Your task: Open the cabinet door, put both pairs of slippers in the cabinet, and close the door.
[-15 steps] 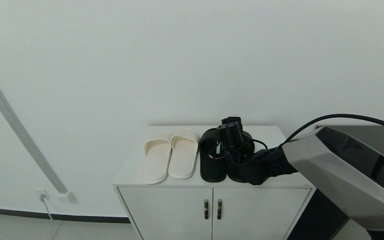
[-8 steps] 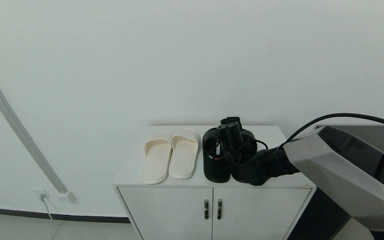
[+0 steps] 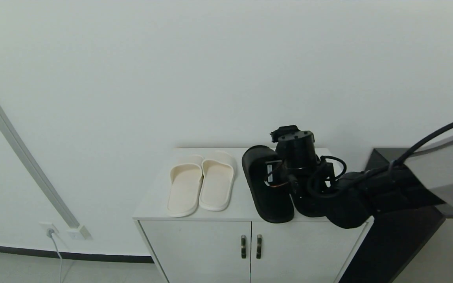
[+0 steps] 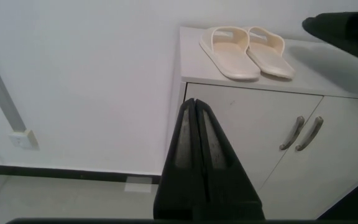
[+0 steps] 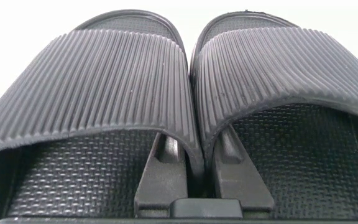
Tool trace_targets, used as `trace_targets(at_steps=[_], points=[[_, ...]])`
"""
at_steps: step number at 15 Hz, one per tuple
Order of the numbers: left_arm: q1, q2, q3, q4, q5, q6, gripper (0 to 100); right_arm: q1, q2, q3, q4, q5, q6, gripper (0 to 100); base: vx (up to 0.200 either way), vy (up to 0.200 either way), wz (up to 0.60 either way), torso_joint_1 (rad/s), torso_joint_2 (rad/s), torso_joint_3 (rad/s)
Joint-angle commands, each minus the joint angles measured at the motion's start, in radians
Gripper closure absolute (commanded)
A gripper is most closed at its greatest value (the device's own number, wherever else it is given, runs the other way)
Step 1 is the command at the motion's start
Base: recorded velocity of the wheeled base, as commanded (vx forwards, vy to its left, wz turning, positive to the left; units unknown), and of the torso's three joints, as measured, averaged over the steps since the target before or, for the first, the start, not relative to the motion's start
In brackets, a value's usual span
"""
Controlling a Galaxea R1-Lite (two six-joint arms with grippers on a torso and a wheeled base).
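Observation:
The pair of black slippers (image 3: 267, 182) is tilted over the right half of the white cabinet's top (image 3: 153, 196), heels at its front edge. My right gripper (image 3: 285, 179) is shut on them: in the right wrist view its two fingers (image 5: 166, 165) reach under the ribbed straps (image 5: 104, 81) and pinch the two inner strap edges together. The cream slippers (image 3: 201, 182) lie side by side on the left half of the top. Both cabinet doors (image 3: 195, 251) are closed. My left gripper (image 4: 194, 124) hangs shut and empty, low and to the left of the cabinet front.
Two dark handles (image 3: 251, 246) meet at the middle of the doors. A wall stands right behind the cabinet. A dark piece of furniture (image 3: 391, 243) adjoins it on the right. A wall socket with a cable (image 3: 48, 232) sits low at the left.
My right arm has drawn back to the right and risen, bringing the black slippers forward and tilting them. The cream slippers and the doors have not moved.

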Motion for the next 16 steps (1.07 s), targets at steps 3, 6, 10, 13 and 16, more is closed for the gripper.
trace_targets(at_steps=[3, 6, 10, 13, 16], points=[[0.000, 0.001, 0.002, 0.000, 0.003, 0.002, 100, 0.034, -0.368, 0.347, -0.052, 0.276, -0.136, 100, 0.000, 0.000, 0.00, 0.000, 0.00, 0.000], [0.000, 0.001, 0.002, 0.000, 0.003, 0.002, 100, 0.034, -0.542, 0.523, -0.043, 0.532, -0.142, 100, 0.000, 0.000, 0.00, 0.000, 0.00, 0.000], [0.000, 0.001, 0.002, 0.000, 0.003, 0.002, 100, 0.008, -0.688, 0.653, -0.010, 0.864, -0.142, 100, 0.000, 0.000, 0.00, 0.000, 0.00, 0.000], [0.000, 0.001, 0.002, 0.000, 0.001, 0.002, 100, -0.001, -0.677, 0.657, -0.001, 0.917, -0.142, 100, 0.000, 0.000, 0.00, 0.000, 0.00, 0.000], [0.000, 0.001, 0.002, 0.000, 0.001, 0.002, 100, -0.001, -0.674, 0.658, -0.003, 0.919, -0.142, 100, 0.000, 0.000, 0.00, 0.000, 0.00, 0.000]])
